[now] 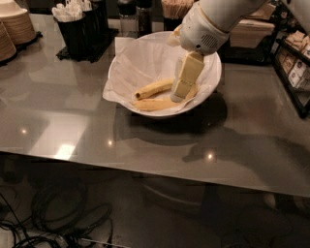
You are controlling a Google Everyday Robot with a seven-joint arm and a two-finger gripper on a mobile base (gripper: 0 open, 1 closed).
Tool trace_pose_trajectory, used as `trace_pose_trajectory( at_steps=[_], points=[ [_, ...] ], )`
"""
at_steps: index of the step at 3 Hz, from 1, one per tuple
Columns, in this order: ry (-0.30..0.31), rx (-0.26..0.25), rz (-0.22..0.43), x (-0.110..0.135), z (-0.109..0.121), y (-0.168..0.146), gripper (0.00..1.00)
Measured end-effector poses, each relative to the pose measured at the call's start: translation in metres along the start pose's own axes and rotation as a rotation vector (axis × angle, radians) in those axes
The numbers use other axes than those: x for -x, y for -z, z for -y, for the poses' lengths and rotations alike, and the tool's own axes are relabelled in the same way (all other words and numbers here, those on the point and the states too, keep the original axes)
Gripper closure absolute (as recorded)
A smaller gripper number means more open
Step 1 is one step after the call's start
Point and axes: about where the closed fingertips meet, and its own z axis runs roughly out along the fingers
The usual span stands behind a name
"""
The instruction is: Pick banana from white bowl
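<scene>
The white bowl (121, 72), lined with crinkled white paper, stands at the middle back of the grey table. Two bananas lie in it. The longer, curved banana (155, 104) lies along the near side. The shorter, straighter one (154, 88) lies just behind it. My gripper (180, 93) reaches over the right half of the bowl. Its cream fingers (190, 72) stand over the right ends of both bananas and hide them. The fingers are wide apart and hold nothing.
A black caddy with white packets (80, 29) stands at the back left, beside stacked tan bowls (14, 26). Shakers (131, 14) and a stirrer cup (177, 7) stand behind the bowl. A shelf of boxes (295, 63) is at the right. The table's front edge (145, 167) runs across.
</scene>
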Motion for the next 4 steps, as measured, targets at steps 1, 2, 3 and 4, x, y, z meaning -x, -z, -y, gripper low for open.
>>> trace_pose_trajectory(
  at_steps=[1, 2, 3, 4],
  points=[
    [0.004, 0.003, 0.005, 0.003, 0.003, -0.004, 0.16],
    [0.004, 0.003, 0.005, 0.003, 0.003, -0.004, 0.37],
    [0.004, 0.003, 0.005, 0.003, 0.003, -0.004, 0.29],
    [0.006, 0.040, 0.022, 0.002, 0.006, -0.020, 0.23]
  ],
)
